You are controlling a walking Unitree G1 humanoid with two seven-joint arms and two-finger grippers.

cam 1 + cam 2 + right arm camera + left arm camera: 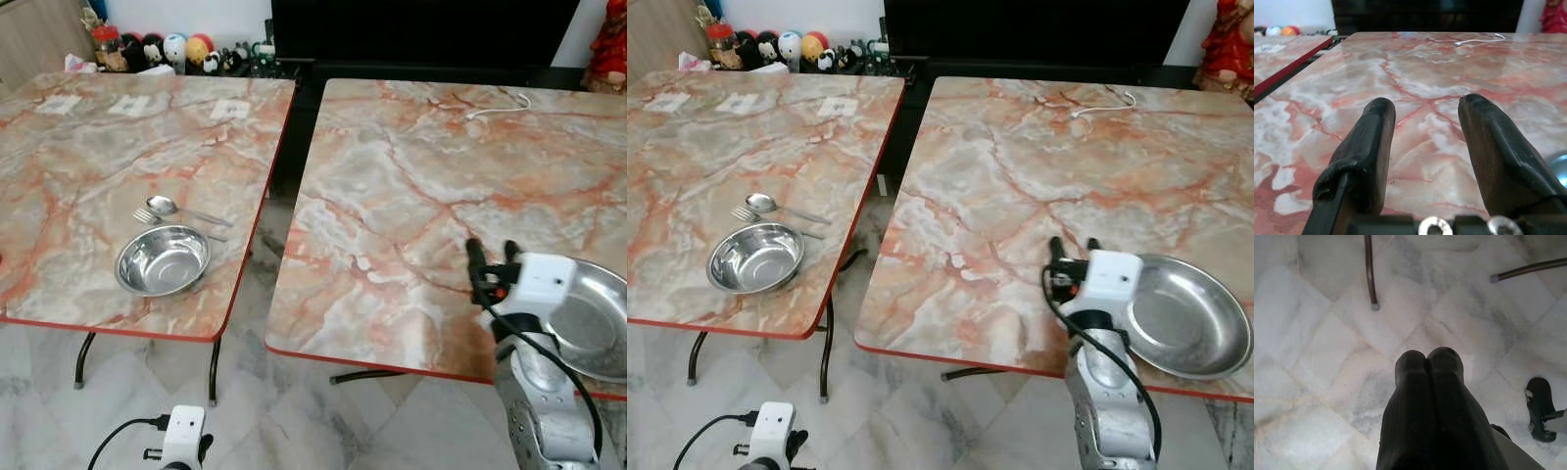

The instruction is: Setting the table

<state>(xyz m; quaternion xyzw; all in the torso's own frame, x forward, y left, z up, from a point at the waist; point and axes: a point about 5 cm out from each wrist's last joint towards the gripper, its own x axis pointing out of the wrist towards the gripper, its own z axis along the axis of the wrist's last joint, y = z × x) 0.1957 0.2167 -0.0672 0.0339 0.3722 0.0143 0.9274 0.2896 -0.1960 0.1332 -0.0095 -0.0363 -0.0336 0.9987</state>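
Right gripper (1425, 147): fingers spread, empty, low over the near part of the right desk (411, 176).
Plate (1185, 313): just right of the right gripper, on the right desk's near right corner; shallow, round, shiny steel.
Bowl (163, 260): near edge of the left desk (78, 166); steel, upright.
Spoon (165, 207), fork (147, 216): just beyond the bowl, side by side.
Left gripper (1427, 367): fingers pressed together, empty, hanging over the marble floor (1312, 382).
Cable (495, 106): white, far side of the right desk.
Figurines (171, 49): beyond the left desk.
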